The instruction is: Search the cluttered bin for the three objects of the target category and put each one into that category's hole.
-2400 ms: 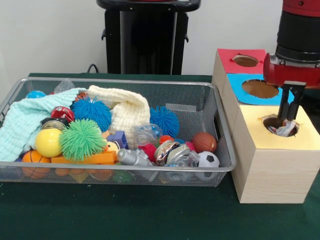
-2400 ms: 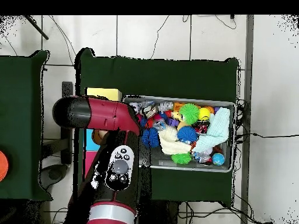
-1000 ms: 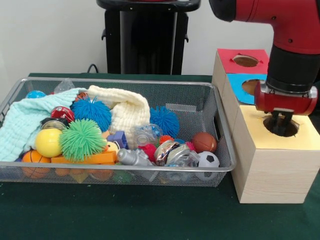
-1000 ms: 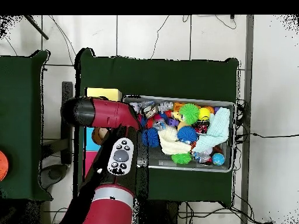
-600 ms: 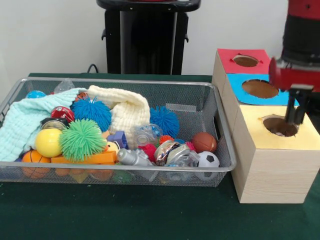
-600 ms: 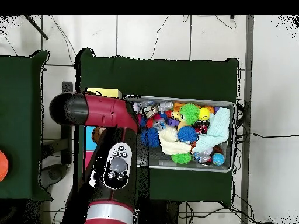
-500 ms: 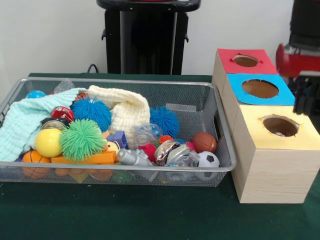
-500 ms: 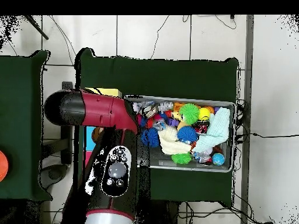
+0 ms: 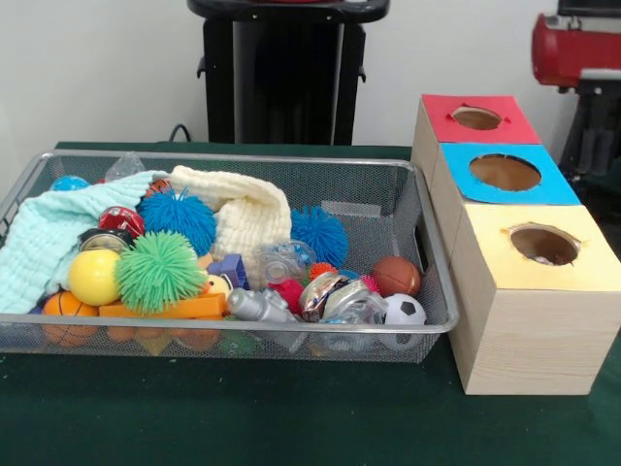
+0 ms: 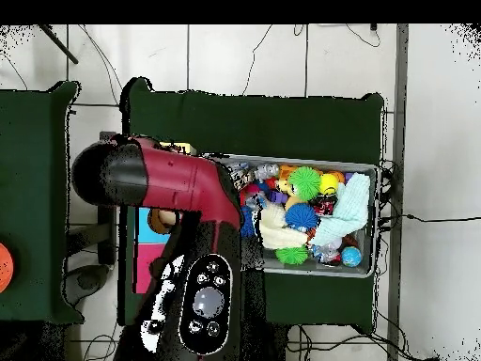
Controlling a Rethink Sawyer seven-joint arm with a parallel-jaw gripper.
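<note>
The wire mesh bin (image 9: pixel 427 254) holds many toys; it also shows in the overhead view (image 10: pixel 368 170). A small red, white and blue patterned piece (image 9: pixel 120 220) lies at the bin's left, beside a blue spiky ball (image 9: pixel 178 217). I cannot pick out other such pieces in the clutter. The yellow-topped box's hole (image 9: pixel 543 245) stands open at the right. My gripper (image 9: pixel 588 160) hangs high at the right edge, behind the blue-topped box (image 9: pixel 505 173), above and apart from the yellow hole. In the overhead view my arm (image 10: pixel 178 188) covers part of the boxes.
A red-topped box (image 9: pixel 475 118) stands behind the blue one. In the bin are a cream cloth (image 9: pixel 243 209), a pale green cloth (image 9: pixel 49 238), a green spiky ball (image 9: pixel 160 270), a yellow ball (image 9: pixel 93 277), a football (image 9: pixel 405 311) and silvery packets (image 9: pixel 330 296).
The gripper stood down in the yellow hole one second ago, then rose and moved right, away from it. The pale piece it held at the hole earlier no longer shows.
</note>
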